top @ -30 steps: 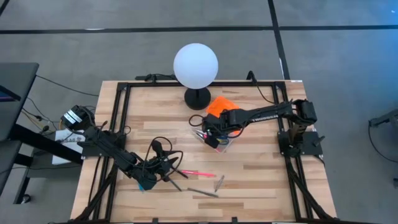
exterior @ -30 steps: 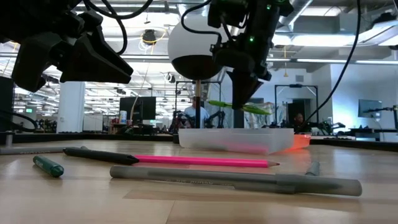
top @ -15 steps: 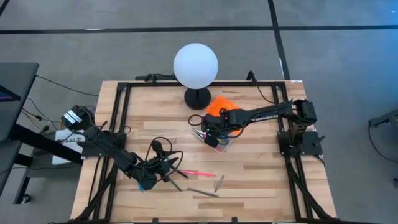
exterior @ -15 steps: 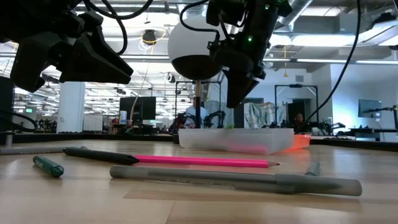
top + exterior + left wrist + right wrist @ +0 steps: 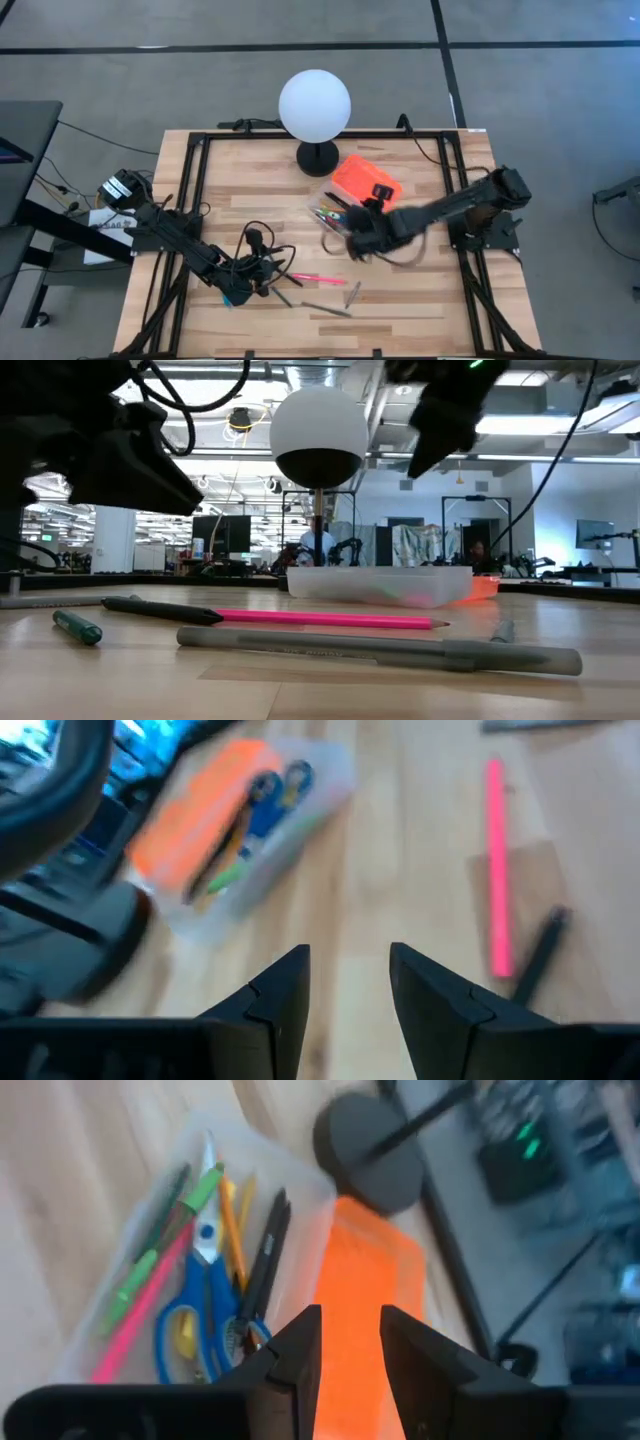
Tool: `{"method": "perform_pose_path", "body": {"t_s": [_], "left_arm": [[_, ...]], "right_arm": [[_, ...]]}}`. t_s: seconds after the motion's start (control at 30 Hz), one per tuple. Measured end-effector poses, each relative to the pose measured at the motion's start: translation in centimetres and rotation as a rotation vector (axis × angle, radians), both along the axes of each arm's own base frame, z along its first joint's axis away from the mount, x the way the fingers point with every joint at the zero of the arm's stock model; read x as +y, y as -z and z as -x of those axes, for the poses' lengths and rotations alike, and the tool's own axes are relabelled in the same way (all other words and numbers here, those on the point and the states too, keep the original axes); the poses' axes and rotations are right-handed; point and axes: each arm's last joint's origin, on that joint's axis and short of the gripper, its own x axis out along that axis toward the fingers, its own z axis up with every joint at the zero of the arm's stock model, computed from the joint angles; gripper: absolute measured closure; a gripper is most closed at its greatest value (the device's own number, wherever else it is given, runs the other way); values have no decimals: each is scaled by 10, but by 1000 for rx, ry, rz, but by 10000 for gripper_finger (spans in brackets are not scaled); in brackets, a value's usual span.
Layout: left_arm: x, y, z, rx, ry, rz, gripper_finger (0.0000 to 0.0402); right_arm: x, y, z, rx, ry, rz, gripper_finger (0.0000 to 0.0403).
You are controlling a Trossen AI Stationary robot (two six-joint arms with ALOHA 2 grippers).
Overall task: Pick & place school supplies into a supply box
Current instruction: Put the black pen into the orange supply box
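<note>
The right tool hung empty, fingers slightly apart, right of centre beside the supply box. The left tool, lower left, gaped empty near a pink pencil on the desk.

Grey concrete floor surrounding the wood tabletop; ceiling strip lights glowing over an open lab, monitors showing behind.
</note>
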Motion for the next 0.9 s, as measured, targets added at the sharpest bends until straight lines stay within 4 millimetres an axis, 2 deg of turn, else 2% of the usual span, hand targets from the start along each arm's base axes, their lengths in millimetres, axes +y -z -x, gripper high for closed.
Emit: {"method": "perform_pose_path", "body": {"t_s": [0.2, 0.37, 0.47, 0.63, 0.9], "left_arm": [[1, 5, 3, 40, -19, 86, 267], [2, 7, 2, 103, 37, 157, 267], [5, 8, -1, 147, 63, 217, 267], [15, 11, -10, 227, 117, 316, 267], [31, 12, -21, 305, 200, 385, 267]], "right_arm": [[42, 6, 63, -167, -88, 47, 303], [60, 18, 116, -270, -175, 3, 303], [66, 26, 135, -320, -225, -28, 303], [75, 37, 149, -398, -297, -46, 303], [87, 52, 147, -401, -324, -36, 303]]}}
